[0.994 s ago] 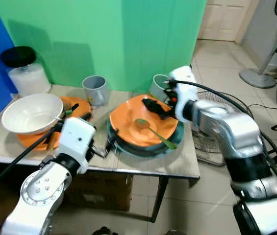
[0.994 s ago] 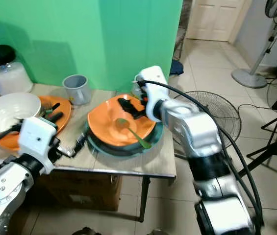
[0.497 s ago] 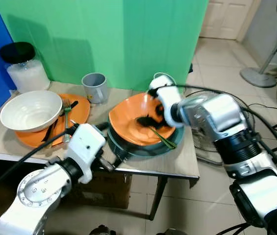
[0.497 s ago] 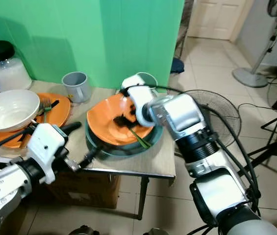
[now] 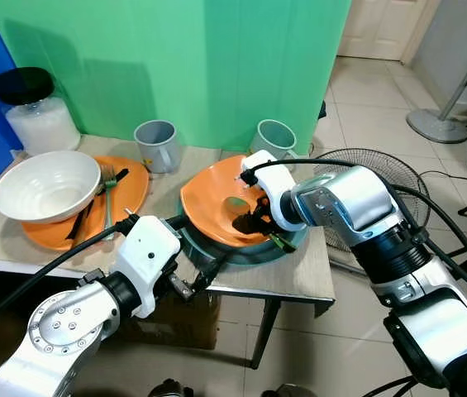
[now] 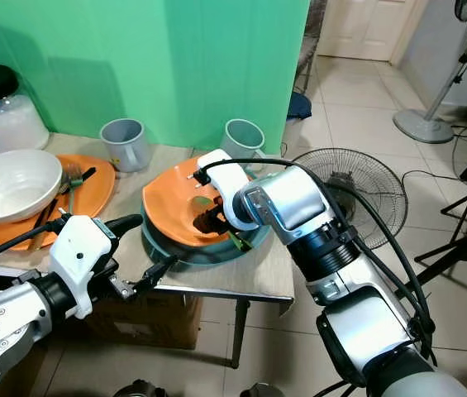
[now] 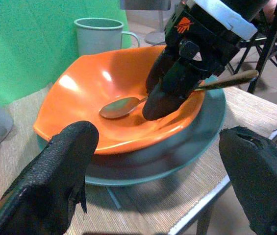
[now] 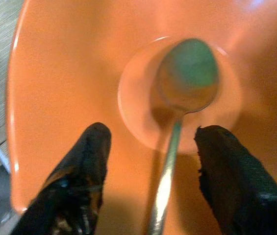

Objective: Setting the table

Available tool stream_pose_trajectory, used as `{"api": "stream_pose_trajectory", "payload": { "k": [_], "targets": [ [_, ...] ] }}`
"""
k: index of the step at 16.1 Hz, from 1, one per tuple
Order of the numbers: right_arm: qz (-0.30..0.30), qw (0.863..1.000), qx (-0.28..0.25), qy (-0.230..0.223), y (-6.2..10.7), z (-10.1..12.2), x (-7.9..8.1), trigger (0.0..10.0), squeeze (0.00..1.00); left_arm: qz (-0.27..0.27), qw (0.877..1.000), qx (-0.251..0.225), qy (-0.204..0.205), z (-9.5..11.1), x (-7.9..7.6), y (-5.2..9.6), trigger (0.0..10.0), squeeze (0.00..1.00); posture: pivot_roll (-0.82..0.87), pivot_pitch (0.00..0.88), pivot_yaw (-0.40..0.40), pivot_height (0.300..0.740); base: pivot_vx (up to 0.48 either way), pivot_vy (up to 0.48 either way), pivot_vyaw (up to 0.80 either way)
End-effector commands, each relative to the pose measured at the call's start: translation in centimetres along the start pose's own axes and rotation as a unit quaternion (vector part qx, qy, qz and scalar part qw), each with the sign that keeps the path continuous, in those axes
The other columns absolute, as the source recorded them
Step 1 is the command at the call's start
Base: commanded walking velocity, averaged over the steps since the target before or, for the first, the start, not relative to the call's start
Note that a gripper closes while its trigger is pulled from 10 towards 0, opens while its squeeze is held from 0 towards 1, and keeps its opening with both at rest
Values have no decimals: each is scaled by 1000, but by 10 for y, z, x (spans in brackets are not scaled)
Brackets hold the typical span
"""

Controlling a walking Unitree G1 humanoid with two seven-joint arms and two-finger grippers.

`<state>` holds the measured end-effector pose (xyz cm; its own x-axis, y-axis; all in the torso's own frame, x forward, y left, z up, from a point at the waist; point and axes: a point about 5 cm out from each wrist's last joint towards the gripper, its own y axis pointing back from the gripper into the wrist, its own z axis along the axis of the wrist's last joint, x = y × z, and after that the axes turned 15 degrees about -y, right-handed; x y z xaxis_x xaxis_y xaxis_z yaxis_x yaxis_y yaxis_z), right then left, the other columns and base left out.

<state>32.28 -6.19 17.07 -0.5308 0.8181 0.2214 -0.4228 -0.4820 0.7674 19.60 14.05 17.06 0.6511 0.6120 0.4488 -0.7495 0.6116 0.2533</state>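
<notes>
- your right gripper (image 8: pixel 150 188) is down inside the orange bowl (image 5: pixel 216 198), fingers spread to either side of the spoon (image 8: pixel 182 93) handle and not yet touching it; i read this as lining up for a pinch.
- the spoon lies with its scoop in the bowl's centre and its handle running out over the rim toward 4 o'clock, which leaves the mid-handle as the only easy place to grab.
- the bowl sits stacked on the teal plate (image 5: pixel 293 241), tipped a little, near the table's (image 5: pixel 295 285) front edge at 5 o'clock from the grey mug (image 5: pixel 157 145).
- your right forearm reaches in from 3 o'clock, wrist bent so the fingers point down into the bowl.
- your left gripper (image 7: pixel 153 161) waits low at the table's front edge, fingers wide apart and holding nothing, aimed at the plate's rim, probably to steady the stack.
- at 9 o'clock the white bowl (image 5: pixel 39 184) rests on an orange plate (image 5: pixel 130 184), beside a fork (image 5: pixel 107 178).
</notes>
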Motion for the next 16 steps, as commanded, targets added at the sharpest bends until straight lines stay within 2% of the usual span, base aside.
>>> {"api": "stream_pose_trajectory", "payload": {
  "k": [1, 13, 16],
  "targets": [
    [1, 1000, -3, 8, 3, 1, 3, 0, 0, -11, 1000, -1, -2, 2, -3, 2, 10000, 0, -42, 18, -20, 740, 0, 0, 0],
    [-17, 1000, 15, 14, -9, -2, 3, 0, 0, -17, 1000, -2, -5, 3, -3, 1, 10000, 0, -38, 27, -25, 740, 0, 0, 0],
    [-14, 1000, 4, 9, -8, 2, 4, 0, 0, -16, 1000, -2, -6, 3, -3, 1, 10000, 0, -39, 25, -24, 740, 0, 0, 0]
  ]
}}
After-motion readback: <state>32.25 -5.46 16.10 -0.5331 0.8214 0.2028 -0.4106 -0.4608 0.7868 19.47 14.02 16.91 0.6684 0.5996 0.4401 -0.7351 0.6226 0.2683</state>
